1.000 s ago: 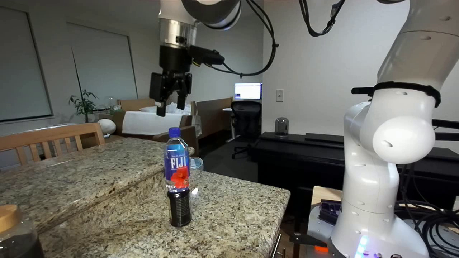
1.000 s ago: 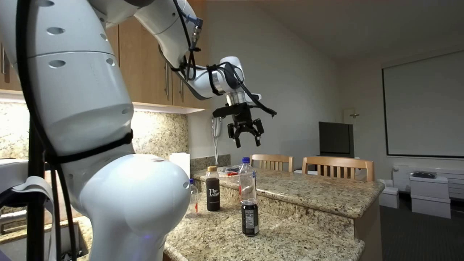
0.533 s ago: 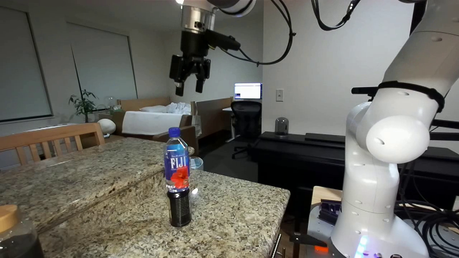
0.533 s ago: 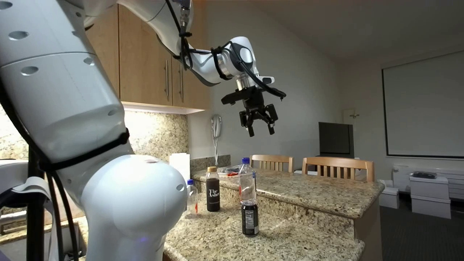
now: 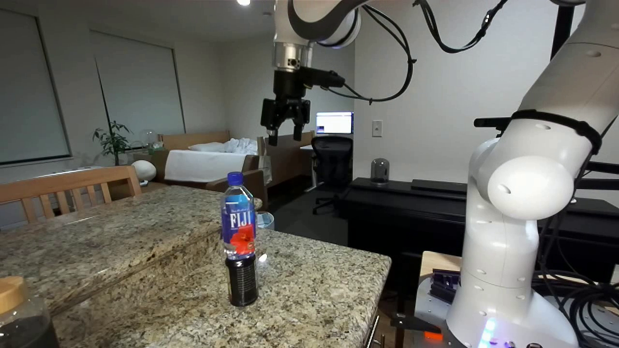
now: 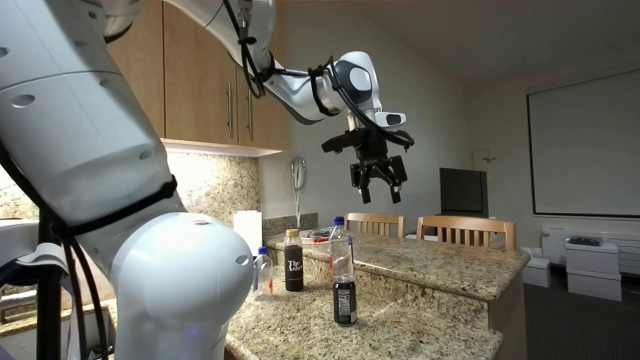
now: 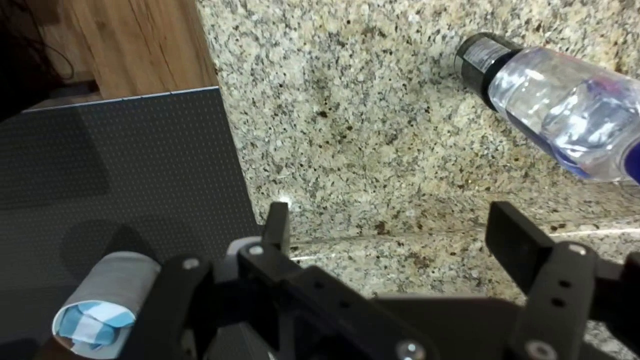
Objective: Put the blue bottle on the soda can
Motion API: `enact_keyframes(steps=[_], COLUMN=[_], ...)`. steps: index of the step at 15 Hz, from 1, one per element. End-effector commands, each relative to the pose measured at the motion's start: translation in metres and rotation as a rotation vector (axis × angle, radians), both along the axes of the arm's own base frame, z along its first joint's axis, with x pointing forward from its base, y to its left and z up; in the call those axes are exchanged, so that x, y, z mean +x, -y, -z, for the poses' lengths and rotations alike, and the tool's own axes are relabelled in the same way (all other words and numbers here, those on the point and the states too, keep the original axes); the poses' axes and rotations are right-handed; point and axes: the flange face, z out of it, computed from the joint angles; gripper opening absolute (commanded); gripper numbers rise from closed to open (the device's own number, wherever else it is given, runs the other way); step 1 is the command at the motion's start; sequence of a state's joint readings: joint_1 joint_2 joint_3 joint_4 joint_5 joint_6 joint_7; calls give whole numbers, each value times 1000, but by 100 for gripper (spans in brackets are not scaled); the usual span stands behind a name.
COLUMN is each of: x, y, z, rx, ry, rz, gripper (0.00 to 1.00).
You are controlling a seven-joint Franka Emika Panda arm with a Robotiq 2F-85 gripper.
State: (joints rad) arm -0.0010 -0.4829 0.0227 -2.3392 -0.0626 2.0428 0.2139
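Observation:
The blue bottle (image 5: 239, 222) stands upright on top of the soda can (image 5: 243, 281), and the can stands on the granite counter. The bottle (image 6: 341, 252) and can (image 6: 345, 303) show stacked in the same way in an exterior view. My gripper (image 5: 285, 135) is open and empty, above and to one side of the bottle cap, apart from it; it also shows in an exterior view (image 6: 381, 194). In the wrist view the bottle (image 7: 570, 107) and can (image 7: 482, 57) lie at the upper right, outside the open fingers (image 7: 390, 220). The bottle's cap is partly cut off there.
A dark bottle with a wooden cap (image 6: 294, 262) and another clear bottle with a blue cap (image 6: 263, 272) stand farther back on the counter. A raised granite ledge (image 6: 430, 260) runs beside the stack. A bin (image 7: 107, 300) stands on the floor past the counter edge.
My gripper has moved sideways away from above the bottle, rising and then dropping a little, and stays open. The bottle and can have not moved.

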Motion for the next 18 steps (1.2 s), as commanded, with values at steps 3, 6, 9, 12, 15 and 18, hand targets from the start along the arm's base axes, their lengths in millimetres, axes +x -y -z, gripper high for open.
enact_keyframes(steps=[3,6,9,12,15,18], x=[-12,-7,-8,-8,-8,-8], y=[-3,-4,-4,-5,-5,-5], z=[27,27,29,29,29,29], rx=[-6,-5,-6,-6,-6,-6], ry=[-52,-58,-61,-61,-61,-61], rz=[-34,-15,-17,-17,-17,-17], gripper=[100,100,100,100,100,100])
